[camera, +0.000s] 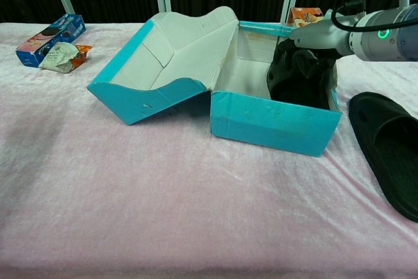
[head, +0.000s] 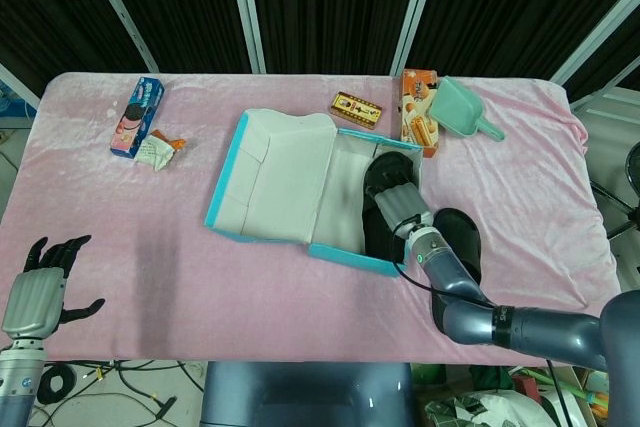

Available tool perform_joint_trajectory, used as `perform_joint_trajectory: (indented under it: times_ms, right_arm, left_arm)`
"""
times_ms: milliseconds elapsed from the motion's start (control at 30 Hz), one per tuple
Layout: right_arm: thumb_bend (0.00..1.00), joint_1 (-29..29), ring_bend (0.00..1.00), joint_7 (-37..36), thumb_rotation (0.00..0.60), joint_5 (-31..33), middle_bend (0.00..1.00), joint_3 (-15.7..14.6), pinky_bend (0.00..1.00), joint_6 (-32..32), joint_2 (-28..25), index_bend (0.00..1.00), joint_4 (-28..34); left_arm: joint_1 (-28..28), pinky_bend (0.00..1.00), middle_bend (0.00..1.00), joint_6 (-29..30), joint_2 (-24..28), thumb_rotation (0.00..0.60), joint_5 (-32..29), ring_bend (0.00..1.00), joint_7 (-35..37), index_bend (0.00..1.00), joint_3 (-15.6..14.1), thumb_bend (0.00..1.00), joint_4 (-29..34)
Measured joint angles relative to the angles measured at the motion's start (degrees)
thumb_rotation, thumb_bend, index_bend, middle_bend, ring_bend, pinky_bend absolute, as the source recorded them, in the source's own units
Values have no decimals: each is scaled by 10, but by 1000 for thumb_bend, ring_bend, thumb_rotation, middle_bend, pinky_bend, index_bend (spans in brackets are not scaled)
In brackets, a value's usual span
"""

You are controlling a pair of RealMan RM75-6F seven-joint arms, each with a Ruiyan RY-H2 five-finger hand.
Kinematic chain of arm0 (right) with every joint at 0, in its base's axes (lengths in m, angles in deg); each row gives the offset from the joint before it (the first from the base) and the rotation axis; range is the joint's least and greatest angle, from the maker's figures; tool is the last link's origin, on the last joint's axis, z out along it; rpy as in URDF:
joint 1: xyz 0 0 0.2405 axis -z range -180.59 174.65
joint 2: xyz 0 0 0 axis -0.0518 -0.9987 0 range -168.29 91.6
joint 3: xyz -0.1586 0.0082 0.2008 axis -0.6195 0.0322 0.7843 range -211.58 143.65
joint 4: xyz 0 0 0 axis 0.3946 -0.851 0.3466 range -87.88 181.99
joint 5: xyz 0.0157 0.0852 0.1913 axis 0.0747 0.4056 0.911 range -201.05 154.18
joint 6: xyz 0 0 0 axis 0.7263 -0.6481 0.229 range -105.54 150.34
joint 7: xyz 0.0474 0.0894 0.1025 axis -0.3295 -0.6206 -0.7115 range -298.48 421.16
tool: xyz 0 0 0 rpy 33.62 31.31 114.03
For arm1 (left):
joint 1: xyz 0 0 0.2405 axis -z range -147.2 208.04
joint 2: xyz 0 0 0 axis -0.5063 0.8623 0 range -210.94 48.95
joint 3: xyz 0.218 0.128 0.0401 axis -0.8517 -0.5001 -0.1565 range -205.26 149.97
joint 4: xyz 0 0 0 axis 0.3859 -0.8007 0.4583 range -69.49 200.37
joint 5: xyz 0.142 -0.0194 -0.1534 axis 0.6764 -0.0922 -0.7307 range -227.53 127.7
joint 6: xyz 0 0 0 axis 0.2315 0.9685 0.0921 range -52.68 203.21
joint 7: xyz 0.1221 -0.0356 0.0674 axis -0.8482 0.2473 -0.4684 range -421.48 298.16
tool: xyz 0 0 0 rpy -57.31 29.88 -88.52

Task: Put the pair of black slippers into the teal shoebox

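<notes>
The teal shoebox (head: 345,257) (camera: 274,122) stands open mid-table, its lid (head: 270,177) folded out to the left. One black slipper (head: 378,232) (camera: 287,86) stands tilted inside it against the right wall. My right hand (head: 398,199) (camera: 312,53) lies on top of that slipper, fingers bent down over it; whether they grip it is unclear. The other black slipper (head: 468,237) (camera: 385,148) lies flat on the pink cloth just right of the box. My left hand (head: 38,287) hovers off the front left corner, fingers spread, holding nothing.
A blue cookie box (head: 138,115) (camera: 52,34) and a crumpled wrapper (head: 158,150) lie at the back left. Behind the shoebox are a small biscuit pack (head: 357,107), an orange carton (head: 420,112) and a teal scoop (head: 462,109).
</notes>
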Motion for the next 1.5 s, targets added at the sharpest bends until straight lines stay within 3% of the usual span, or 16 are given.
perform_joint_trajectory:
  times_ms: [67, 133, 233, 433, 667, 967, 1200, 1500]
  right_arm:
    - [802, 0, 0, -1, 600, -3, 227, -3, 61, -4, 0, 214, 2]
    - [551, 2, 0, -5, 600, -10, 188, -3, 61, -9, -2, 178, 8]
    - [290, 8, 0, -17, 600, -34, 125, -1, 61, -25, -14, 90, 32]
    - [95, 42, 0, -53, 600, -118, 60, 5, 61, -81, -67, 2, 110]
    - [71, 125, 0, -121, 600, -232, 57, -14, 62, -145, -152, 0, 182]
    - [72, 219, 0, -207, 600, -320, 57, -71, 61, -160, -192, 0, 173]
    - [71, 242, 0, -232, 600, -324, 57, -86, 61, -121, -177, 0, 119]
    - [71, 227, 0, -235, 600, -278, 63, -79, 61, -27, -136, 0, 45]
  left_arm:
    - [0, 0, 180, 1, 0, 600, 1, 163, 0, 147, 0, 0, 1]
    - [-1, 0, 180, 2, 1, 600, 2, 163, -1, 148, -1, 0, 1]
    - [-2, 0, 180, 5, 1, 600, 4, 163, 0, 148, -1, 0, 2]
    - [-6, 0, 180, 10, 2, 600, 7, 163, 3, 148, -3, 0, 2]
    - [-8, 0, 180, 14, 1, 600, 12, 163, 4, 147, -4, 0, 2]
    - [-11, 0, 180, 19, 4, 600, 15, 163, -3, 148, -5, 0, 8]
    - [-11, 0, 180, 18, 3, 600, 15, 163, -9, 147, -6, 0, 13]
    - [-15, 0, 179, 17, 0, 600, 9, 163, -11, 146, -8, 0, 12]
